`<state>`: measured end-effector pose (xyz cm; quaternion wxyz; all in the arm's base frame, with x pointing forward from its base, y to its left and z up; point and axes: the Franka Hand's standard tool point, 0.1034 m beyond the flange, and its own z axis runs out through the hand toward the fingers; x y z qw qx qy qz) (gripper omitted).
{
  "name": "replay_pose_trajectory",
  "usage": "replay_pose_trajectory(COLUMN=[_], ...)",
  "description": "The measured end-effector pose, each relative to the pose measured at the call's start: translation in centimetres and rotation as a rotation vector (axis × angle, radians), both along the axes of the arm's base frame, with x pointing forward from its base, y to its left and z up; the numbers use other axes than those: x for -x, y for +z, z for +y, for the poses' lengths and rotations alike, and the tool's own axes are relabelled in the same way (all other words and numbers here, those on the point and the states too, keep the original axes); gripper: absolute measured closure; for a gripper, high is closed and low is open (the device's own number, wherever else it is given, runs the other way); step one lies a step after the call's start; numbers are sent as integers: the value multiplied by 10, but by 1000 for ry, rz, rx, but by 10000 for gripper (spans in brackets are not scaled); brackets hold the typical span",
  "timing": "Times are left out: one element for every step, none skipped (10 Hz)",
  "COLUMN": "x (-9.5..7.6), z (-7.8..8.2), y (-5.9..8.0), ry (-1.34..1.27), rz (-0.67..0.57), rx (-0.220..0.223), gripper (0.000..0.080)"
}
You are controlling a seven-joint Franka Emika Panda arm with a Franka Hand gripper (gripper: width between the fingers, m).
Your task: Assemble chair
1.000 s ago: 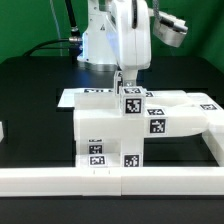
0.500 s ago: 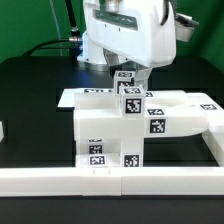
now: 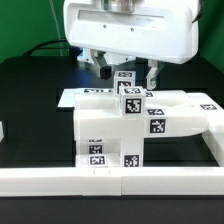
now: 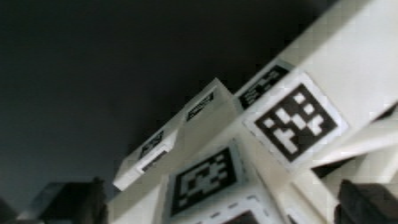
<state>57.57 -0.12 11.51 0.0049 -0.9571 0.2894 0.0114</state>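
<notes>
A black table (image 3: pixel 30 110) fills most of the exterior view, and across the top of that frame the bulky white body of the robot arm (image 3: pixel 130 30) takes up the upper middle and upper right. Below it, in the centre and lower half of the frame, stands the chair (image 3: pixel 105 135), a cluster of matte white blocks: a large cube-like block at lower centre carries two square black-and-white tags low on its front face, a narrow post (image 3: pixel 131 102) rises from its top with a tag on its front and another on its cap, and a long flat slab (image 3: pixel 185 115) runs off toward the exterior view's right with tags on its near face. A long white rail (image 3: pixel 60 180) lies along the bottom of the frame, touching the foot of the chair, and a second rail (image 3: pixel 214 150) comes down the right edge to meet it. Behind the chair, at middle left, the thin marker board (image 3: pixel 85 96) lies flat on the table. The gripper (image 3: pixel 127 73) hangs just above the post, its two dark fingers (image 3: pixel 105 68) spread to either side of the post's cap and gripping nothing. The blurred wrist view shows tagged white chair faces (image 4: pixel 294 115) close up, tilted against a dark background.
</notes>
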Motion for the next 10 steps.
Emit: replay_pose_trajectory(x=[0,0,-1,-1,-1,-1,-1,-1,-1,-1], z=[0,-1,-2,-3,-3,-4,-5,-5,-5,-5], y=[0,0,-1,-1,-1,-1,-1,-1,-1,-1], ry=[91,229,295,403,486,551,605,592,592,581], rz=[0,-1,-4,-7,-5,-4,-3,-3,-3,-3], rx=[4,7,9,12,16,20,19,18,18,18], gripper=[150,150,150,150,150,150,150,285,285,429])
